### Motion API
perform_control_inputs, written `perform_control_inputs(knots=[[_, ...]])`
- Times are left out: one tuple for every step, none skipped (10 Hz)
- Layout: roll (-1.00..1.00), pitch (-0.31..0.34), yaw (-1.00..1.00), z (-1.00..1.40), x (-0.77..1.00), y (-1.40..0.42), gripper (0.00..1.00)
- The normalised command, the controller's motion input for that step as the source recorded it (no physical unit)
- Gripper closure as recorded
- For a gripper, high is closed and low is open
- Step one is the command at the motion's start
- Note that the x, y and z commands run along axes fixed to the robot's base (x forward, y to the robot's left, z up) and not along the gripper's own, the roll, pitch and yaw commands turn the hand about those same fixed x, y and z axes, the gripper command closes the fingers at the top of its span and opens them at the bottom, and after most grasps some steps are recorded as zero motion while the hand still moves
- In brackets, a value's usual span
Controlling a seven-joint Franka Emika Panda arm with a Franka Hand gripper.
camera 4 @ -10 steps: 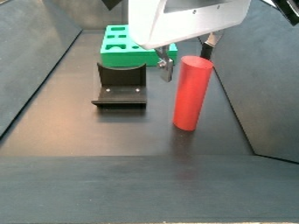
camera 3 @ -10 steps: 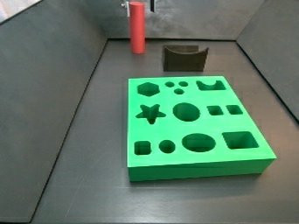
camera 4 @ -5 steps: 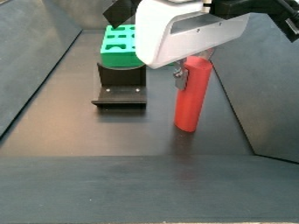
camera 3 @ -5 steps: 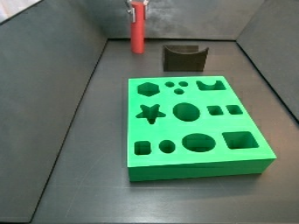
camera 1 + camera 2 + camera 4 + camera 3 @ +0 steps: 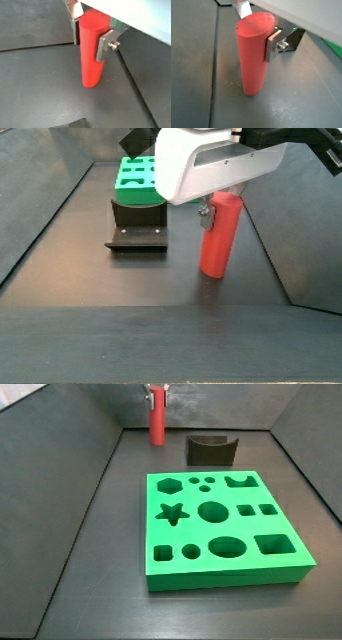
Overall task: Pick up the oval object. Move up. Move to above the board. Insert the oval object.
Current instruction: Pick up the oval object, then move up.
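Observation:
The oval object is a tall red peg [image 5: 156, 422] standing upright on the dark floor at the back, left of the fixture; it also shows in a side view [image 5: 217, 240]. My gripper [image 5: 156, 393] is down over its top. In both wrist views the silver finger plates sit against opposite sides of the peg [image 5: 90, 57] [image 5: 252, 62] near its top, gripper [image 5: 90, 40] [image 5: 255, 35] shut on it. The peg's foot rests on the floor. The green board [image 5: 187, 530] with shaped holes lies nearer the front, apart from the peg.
The dark fixture [image 5: 210, 450] stands between the peg and the board, also seen in a side view [image 5: 136, 228]. Grey walls slope up around the floor on the left, right and back. The board's end shows behind the fixture [image 5: 134, 183].
One second ago the gripper was higher and its fingers clear of the peg; it has come down around the peg's top. Since half a second ago the fingers have shut on the peg.

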Motion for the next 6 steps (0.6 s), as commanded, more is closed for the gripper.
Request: perform_control_inputs(knots=[[0.00, 0.000, 0.00, 0.00, 0.00, 0.00, 1.00], [0.00, 0.000, 0.00, 0.00, 0.00, 0.00, 1.00], [0.00, 0.000, 0.00, 0.00, 0.00, 0.00, 1.00], [0.00, 0.000, 0.00, 0.00, 0.00, 0.00, 1.00], [0.00, 0.000, 0.00, 0.00, 0.00, 0.00, 1.00], [0.00, 0.000, 0.00, 0.83, 0.00, 0.00, 1.00]])
